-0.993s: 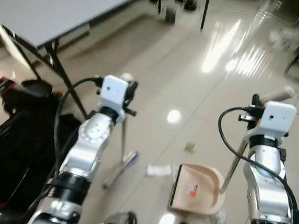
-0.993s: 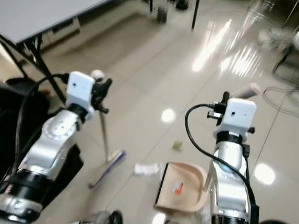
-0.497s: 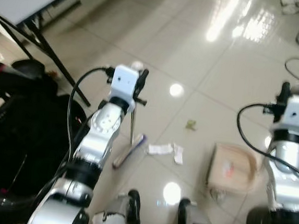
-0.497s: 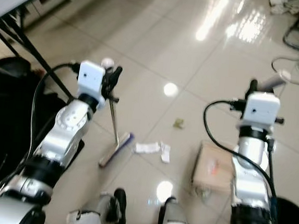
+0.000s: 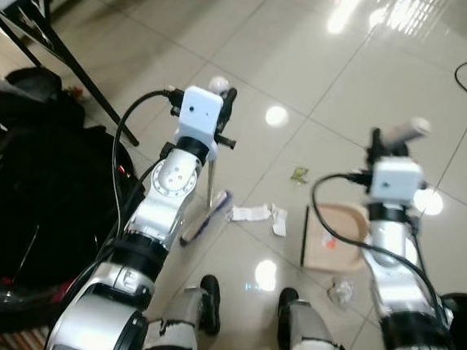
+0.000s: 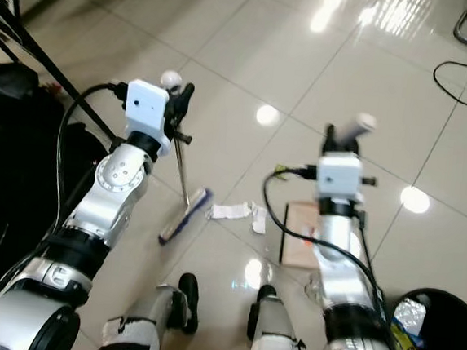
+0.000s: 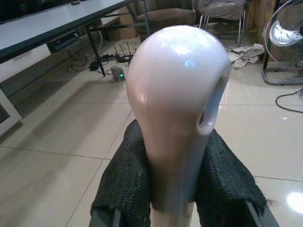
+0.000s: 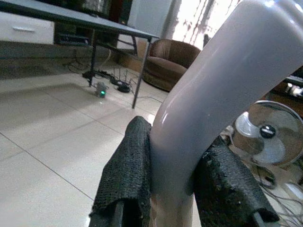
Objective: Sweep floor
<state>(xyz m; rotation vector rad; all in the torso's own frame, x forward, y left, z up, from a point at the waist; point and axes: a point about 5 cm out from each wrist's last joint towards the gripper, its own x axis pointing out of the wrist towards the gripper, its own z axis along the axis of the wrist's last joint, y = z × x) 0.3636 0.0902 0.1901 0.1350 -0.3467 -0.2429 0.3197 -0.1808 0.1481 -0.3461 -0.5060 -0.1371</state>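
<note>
Glossy tiled floor [image 5: 251, 70], glare spots; black bags [image 5: 32, 182] at robot's left. Dustpan [image 5: 334, 237] partly hidden behind right arm. Left gripper [image 7: 171, 189] fingers [image 7: 124, 184] pinch broom handle [image 7: 177, 94]; broom head [image 5: 205, 218] on floor beside paper scraps [image 5: 259, 215]. Right gripper [image 8: 173, 179] fingers [image 8: 128, 165] clamp dustpan handle [image 8: 222, 75].

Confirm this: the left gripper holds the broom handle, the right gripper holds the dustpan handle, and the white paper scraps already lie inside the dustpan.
Not quite. The white paper scraps lie on the tile between the broom head and the dustpan, not inside it, as the left eye view shows. The rest holds: the left gripper grips the broom handle and the right gripper the dustpan handle.
</note>
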